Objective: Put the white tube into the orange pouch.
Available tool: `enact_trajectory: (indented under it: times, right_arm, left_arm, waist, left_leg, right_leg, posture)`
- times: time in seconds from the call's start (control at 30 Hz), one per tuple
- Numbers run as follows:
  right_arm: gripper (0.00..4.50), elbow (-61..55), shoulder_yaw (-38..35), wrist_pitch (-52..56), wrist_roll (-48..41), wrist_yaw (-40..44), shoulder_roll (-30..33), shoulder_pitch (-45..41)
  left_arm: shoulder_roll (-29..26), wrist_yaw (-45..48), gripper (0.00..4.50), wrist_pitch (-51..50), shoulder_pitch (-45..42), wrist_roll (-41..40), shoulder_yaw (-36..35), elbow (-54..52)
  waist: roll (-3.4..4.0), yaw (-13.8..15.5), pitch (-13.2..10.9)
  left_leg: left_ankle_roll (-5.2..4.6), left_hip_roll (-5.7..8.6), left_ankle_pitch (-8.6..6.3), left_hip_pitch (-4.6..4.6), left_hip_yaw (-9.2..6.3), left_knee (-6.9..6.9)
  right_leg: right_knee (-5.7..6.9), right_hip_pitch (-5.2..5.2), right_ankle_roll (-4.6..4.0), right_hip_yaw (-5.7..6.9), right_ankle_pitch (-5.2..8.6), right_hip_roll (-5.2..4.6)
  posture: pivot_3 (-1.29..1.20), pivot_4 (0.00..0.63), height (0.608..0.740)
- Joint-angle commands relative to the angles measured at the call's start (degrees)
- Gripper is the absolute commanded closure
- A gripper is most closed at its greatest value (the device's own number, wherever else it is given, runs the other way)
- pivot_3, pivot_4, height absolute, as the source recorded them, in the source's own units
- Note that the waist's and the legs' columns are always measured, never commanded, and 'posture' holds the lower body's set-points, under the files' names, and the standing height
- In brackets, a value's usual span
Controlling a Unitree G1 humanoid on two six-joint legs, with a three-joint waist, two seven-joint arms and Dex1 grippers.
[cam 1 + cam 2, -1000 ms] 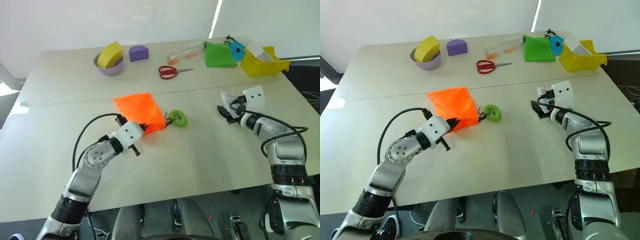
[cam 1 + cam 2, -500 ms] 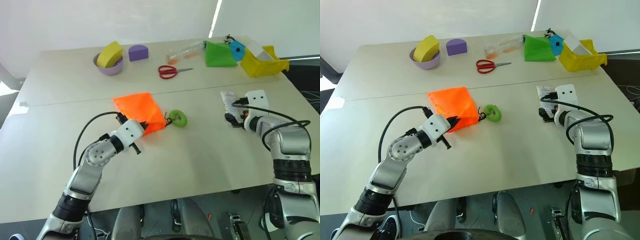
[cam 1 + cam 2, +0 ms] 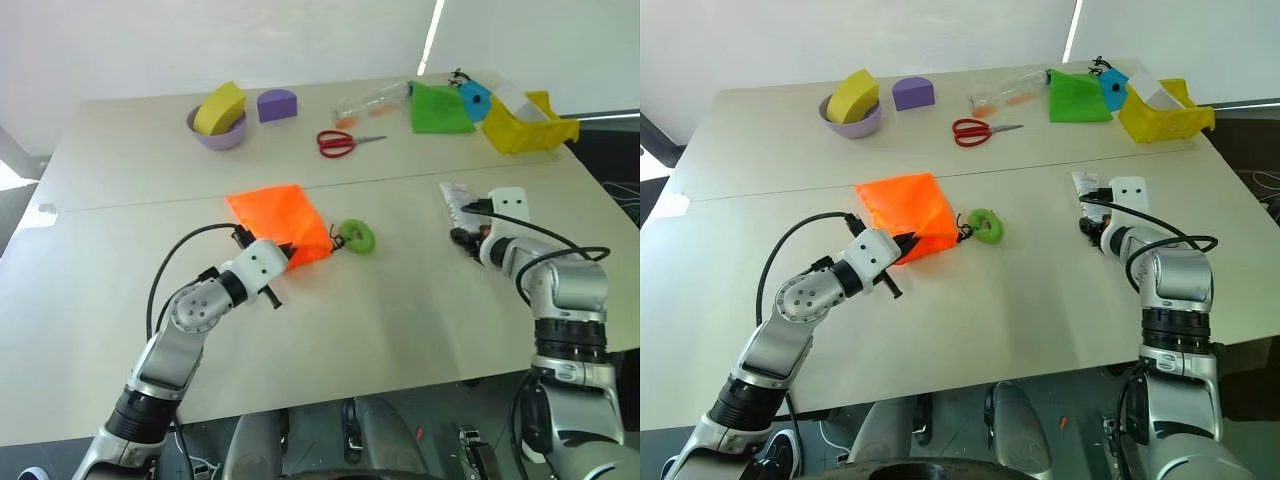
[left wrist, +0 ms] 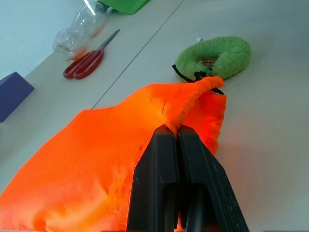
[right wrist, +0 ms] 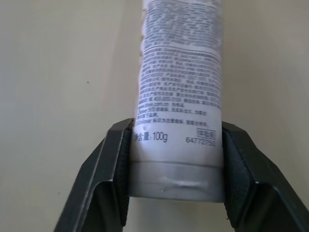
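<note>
Between the right jaws [image 5: 176, 159] sits the white tube [image 5: 181, 87]; left jaws [image 4: 176, 140] pinch the orange pouch [image 4: 96, 159].

The left gripper [image 4: 175, 129] has its fingers pinched together on the orange pouch [image 4: 120, 145]. The right gripper [image 5: 176, 159] points down, a finger on each side of the white tube [image 5: 179, 87].
</note>
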State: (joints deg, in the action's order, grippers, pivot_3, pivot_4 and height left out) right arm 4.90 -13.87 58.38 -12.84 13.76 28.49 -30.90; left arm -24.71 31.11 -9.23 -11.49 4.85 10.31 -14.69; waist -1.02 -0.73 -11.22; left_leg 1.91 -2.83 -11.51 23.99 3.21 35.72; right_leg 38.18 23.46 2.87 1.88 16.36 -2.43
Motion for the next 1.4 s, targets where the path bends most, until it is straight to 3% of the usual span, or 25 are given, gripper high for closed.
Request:
enact_trajectory:
  times: [0.03,0.17,0.4,0.67,0.8,1.03,1.4]
  right_arm:
    - [2.66,-0.90,-0.80,-1.72,-0.53,0.61,0.34,-0.45]
    - [2.66,-2.26,0.55,-3.96,-0.20,3.32,2.15,0.70]
    - [2.66,-18.03,2.43,-9.63,-12.31,29.83,12.15,11.68]
    - [2.66,-35.93,2.33,-6.56,-25.22,42.78,18.59,26.27]
    - [2.66,-39.91,5.72,-7.61,-25.59,43.18,19.70,29.70]
    - [2.66,-36.41,16.85,-13.70,-15.79,34.53,13.78,25.16]
    - [2.66,-27.17,19.96,-16.00,-8.98,24.31,4.46,17.15]
  left_arm:
    - [-0.28,0.14,4.50,1.30,-0.48,-0.21,-0.42,-1.35]
    - [-0.29,0.23,4.50,1.19,-0.58,-0.21,-0.38,-1.38]
    - [-0.60,0.57,4.50,1.26,-0.49,-0.28,-0.52,-1.57]
    - [-1.00,0.71,4.50,1.06,-0.78,-0.12,-0.54,-1.69]
    - [-1.31,0.77,4.50,0.91,-1.08,-0.06,-0.63,-1.76]
    - [-1.14,1.13,4.50,0.40,-1.86,-0.50,-0.72,-2.43]
    - [-1.37,1.48,4.50,0.26,-1.26,-0.24,-0.32,-3.60]
  waist:
    - [0.00,-0.03,0.00]
    - [0.00,0.01,0.00]
    - [0.00,0.10,0.00]
    - [0.00,0.45,0.00]
    - [-0.02,0.13,0.01]
    - [-0.07,0.17,0.03]
    - [-0.07,0.22,0.03]
  left_leg:
    - [-0.01,0.00,0.00,0.00,0.00,0.00]
    - [-0.01,0.00,-0.01,0.01,0.00,0.01]
    - [-0.16,0.02,-0.09,0.27,-0.03,0.02]
    - [-0.26,-0.01,-0.17,0.34,-0.14,0.33]
    - [-0.27,0.01,-0.17,0.36,-0.09,0.47]
    - [-0.32,0.00,-0.14,0.32,-0.13,0.52]
    - [-0.34,0.03,-0.13,0.40,-0.09,0.47]
  right_leg:
    - [0.00,0.00,0.00,0.00,0.00,0.00]
    - [0.00,0.01,0.00,0.00,0.00,0.00]
    - [-0.07,0.18,0.03,0.01,0.01,0.03]
    - [-0.07,0.12,0.07,0.08,-0.01,-0.03]
    - [-0.13,0.08,0.07,0.05,-0.02,-0.12]
    - [-0.15,0.08,-0.18,0.05,-0.10,-0.10]
    - [-0.19,0.12,0.04,0.03,-0.20,-0.09]
  posture:
    - [0.00,0.150,0.740]
    - [0.00,0.150,0.740]
    - [0.00,0.150,0.740]
    - [0.00,0.150,0.740]
    - [0.00,0.150,0.740]
    - [0.00,0.150,0.740]
    - [0.00,0.150,0.740]
